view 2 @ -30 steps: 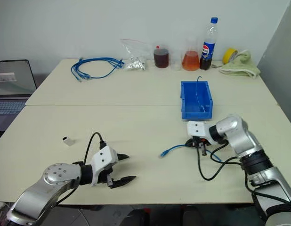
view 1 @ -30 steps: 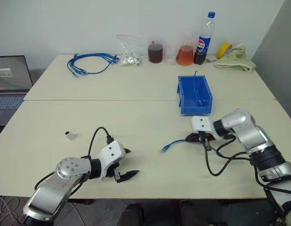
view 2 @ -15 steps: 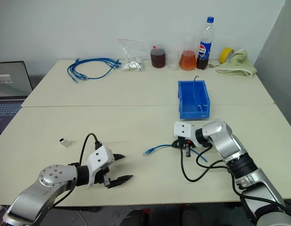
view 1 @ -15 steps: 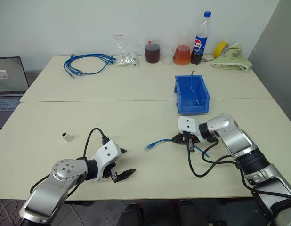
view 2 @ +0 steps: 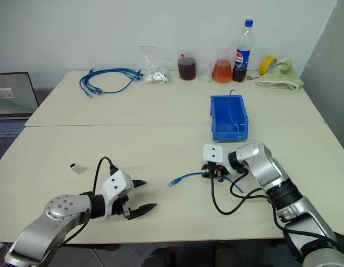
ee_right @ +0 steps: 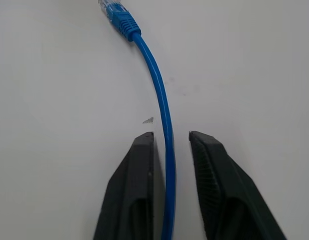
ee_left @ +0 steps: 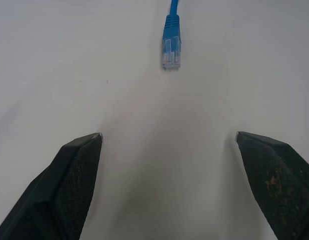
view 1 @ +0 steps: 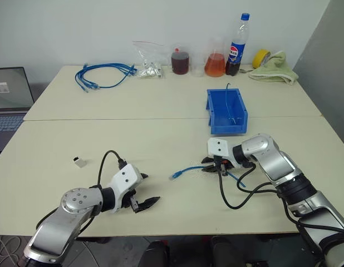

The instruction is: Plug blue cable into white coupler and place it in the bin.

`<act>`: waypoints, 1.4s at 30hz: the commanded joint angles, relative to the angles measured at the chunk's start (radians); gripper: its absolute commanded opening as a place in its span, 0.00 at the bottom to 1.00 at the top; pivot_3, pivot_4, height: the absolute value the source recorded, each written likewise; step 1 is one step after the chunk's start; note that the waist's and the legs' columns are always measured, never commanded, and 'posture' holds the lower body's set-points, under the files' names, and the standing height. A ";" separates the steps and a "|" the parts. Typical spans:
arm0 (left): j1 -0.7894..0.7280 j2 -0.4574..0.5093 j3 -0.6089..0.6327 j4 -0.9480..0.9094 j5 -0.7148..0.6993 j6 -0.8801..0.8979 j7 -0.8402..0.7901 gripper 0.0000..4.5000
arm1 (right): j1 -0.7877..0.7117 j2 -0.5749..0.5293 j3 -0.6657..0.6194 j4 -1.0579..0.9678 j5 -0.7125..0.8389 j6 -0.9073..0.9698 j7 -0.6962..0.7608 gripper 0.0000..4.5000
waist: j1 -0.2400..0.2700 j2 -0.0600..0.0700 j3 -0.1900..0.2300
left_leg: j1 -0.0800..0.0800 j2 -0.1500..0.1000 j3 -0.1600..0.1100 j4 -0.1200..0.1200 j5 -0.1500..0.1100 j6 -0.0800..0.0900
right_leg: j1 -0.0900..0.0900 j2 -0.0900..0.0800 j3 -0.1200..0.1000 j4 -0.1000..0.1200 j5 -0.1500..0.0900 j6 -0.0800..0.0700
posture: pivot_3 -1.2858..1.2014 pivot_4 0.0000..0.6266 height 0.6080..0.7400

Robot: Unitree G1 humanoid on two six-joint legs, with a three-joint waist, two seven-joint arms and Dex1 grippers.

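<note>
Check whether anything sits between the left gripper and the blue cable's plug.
Nothing visible does. Bare table lies between the wide-open left gripper and the plug of the blue cable, which points toward it.

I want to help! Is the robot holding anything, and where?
Seemingly nothing: the blue cable runs loose between the parted fingers of the right gripper; the left gripper is empty.

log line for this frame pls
left hand: open, idle on table | right hand: parted around blue cable | white coupler: untouched, far left | bin: cable not in
</note>
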 commanded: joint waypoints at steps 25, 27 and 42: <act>-0.178 -0.153 -0.113 0.068 0.032 0.105 0.113 1.00 | 0.498 -0.073 -0.295 -0.794 0.450 0.501 -0.292 1.00 | 0.001 -0.001 0.001 | -0.001 -0.001 -0.001 0.000 0.000 0.000 | 0.000 0.000 -0.001 0.000 0.000 0.000 | 0.52 0.24 1.00; -0.198 -0.167 -0.126 0.081 0.036 0.117 0.124 1.00 | 0.511 -0.074 -0.296 -0.805 0.455 0.506 -0.319 1.00 | 0.000 -0.001 0.001 | -0.001 -0.001 0.000 0.000 0.000 0.000 | 0.000 0.001 0.000 0.000 0.000 0.000 | 0.52 0.24 1.00; -0.233 -0.124 -0.236 0.087 0.025 0.264 0.074 0.63 | 0.540 -0.104 -0.293 -0.820 0.495 0.483 -0.409 1.00 | 0.002 -0.002 0.001 | 0.001 -0.001 -0.001 0.000 0.000 0.000 | 0.002 0.002 -0.001 -0.001 0.000 0.000 | 0.52 0.24 1.00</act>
